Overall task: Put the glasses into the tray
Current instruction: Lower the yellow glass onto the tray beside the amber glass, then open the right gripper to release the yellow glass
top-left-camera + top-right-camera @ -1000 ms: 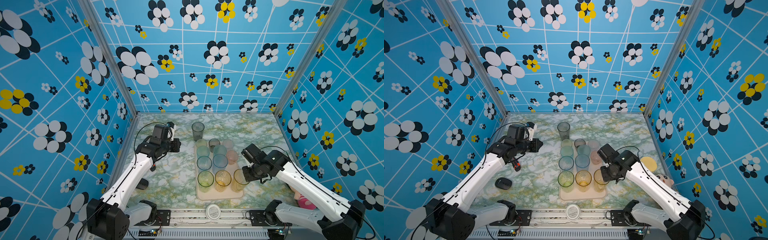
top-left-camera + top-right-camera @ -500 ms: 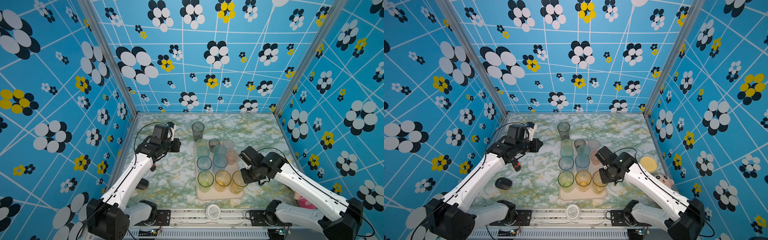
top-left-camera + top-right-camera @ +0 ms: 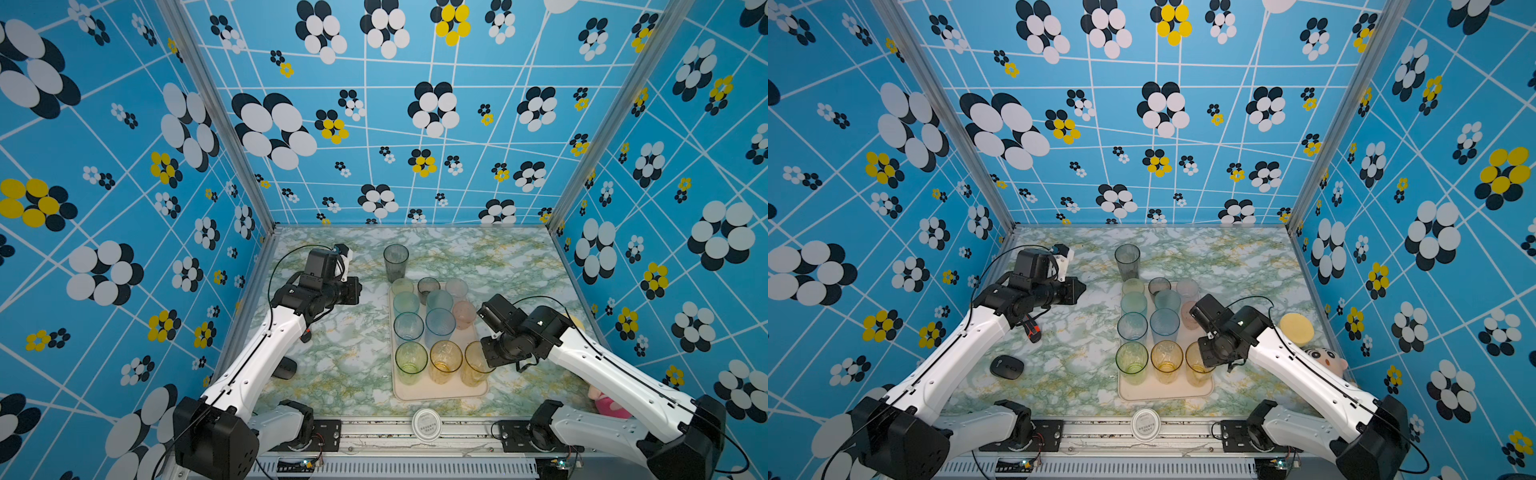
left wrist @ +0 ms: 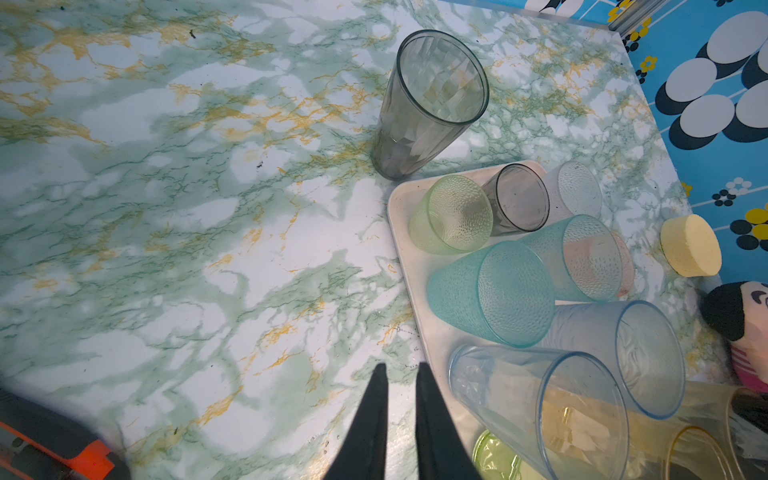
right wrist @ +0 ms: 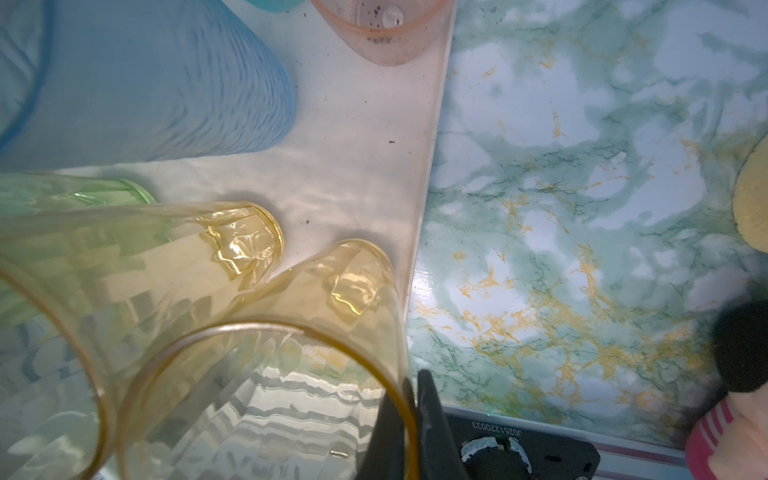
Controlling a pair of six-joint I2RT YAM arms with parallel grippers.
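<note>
The tray (image 3: 440,392) (image 3: 1163,390) lies right of the table's centre and holds several glasses: green, amber, blue, teal, pink, clear and a small grey one. My right gripper (image 5: 409,382) (image 3: 484,359) is shut on the rim of an amber glass (image 5: 291,353) (image 3: 473,365) upright at the tray's front right corner, with one finger inside and one outside. A tall smoky grey glass (image 3: 395,262) (image 4: 428,108) stands on the table just behind the tray. My left gripper (image 4: 400,368) (image 3: 353,291) hangs left of the tray, shut to a thin slit and empty.
A round white lid (image 3: 427,424) lies on the front rail. A yellow disc (image 3: 1296,329) and a plush toy (image 3: 1325,359) sit right of the tray. A black mouse (image 3: 1007,367) and a red-and-black tool (image 3: 1030,328) lie under the left arm.
My right gripper has shifted slightly toward the front with the amber glass, lowering it at the tray's front right corner. The left arm has not moved.
</note>
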